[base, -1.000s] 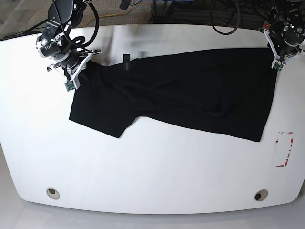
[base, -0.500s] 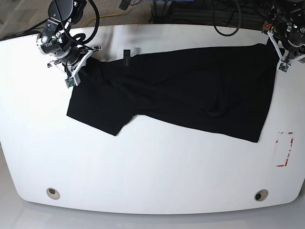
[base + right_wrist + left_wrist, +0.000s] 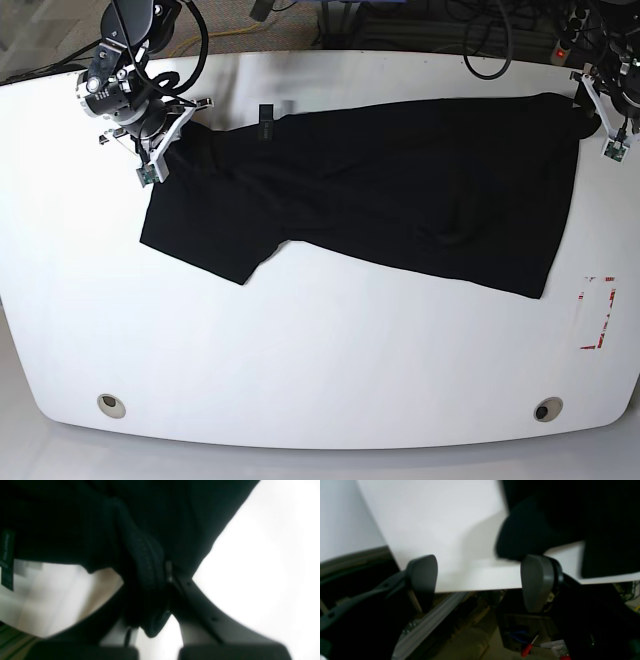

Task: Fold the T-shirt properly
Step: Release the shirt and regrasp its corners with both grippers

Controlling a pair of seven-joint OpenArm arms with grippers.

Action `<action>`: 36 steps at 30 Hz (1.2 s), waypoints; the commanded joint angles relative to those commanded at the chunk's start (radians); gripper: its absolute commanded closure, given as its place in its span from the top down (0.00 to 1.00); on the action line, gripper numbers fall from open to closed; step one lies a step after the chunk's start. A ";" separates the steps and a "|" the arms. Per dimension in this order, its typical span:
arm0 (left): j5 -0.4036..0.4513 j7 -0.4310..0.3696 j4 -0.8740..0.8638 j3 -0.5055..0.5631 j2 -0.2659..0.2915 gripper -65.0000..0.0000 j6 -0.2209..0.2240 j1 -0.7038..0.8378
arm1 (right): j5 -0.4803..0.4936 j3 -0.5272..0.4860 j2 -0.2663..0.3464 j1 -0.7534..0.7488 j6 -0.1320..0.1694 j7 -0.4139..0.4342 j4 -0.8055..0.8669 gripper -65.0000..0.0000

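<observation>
A black T-shirt (image 3: pixel 400 185) of thin, matte fabric is spread across the upper half of a glossy white tabletop (image 3: pixel 320 350) with rounded corners. Its outline is irregular: one short sleeve hangs toward 8 o'clock, the long lower edge runs on a slant toward 4 o'clock, and soft creases are seen near the middle. A small dark label (image 3: pixel 266 124) stands up at the collar toward 11 o'clock.

At 10 o'clock in the base view the right gripper (image 3: pixel 160 135) is found at the shirt's shoulder. In the right wrist view its dark jaws are closed together on a bunched, ribbed fold of the T-shirt (image 3: pixel 140 562), the cloth being pinched between them and draped above over the white surface.

At 2 o'clock the left gripper (image 3: pixel 603 118) sits at the tabletop's far edge, beside the shirt's hem corner. In the left wrist view its two rounded grey fingertips (image 3: pixel 422 577) are held wide apart with nothing between them; a rounded lump of the black cloth (image 3: pixel 527 535) lies just above the right-hand tip, though contact cannot be judged through the blur.

A red-and-white rectangular marking (image 3: pixel 596 312) is seen on the tabletop at 4 o'clock, and two round metal grommets (image 3: pixel 112 404) are set near the front edge.
</observation>
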 joint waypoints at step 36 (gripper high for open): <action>0.034 -0.222 -1.080 0.186 -0.021 0.67 0.000 -0.914 | -0.002 0.006 -0.034 0.046 0.000 0.000 -0.003 0.00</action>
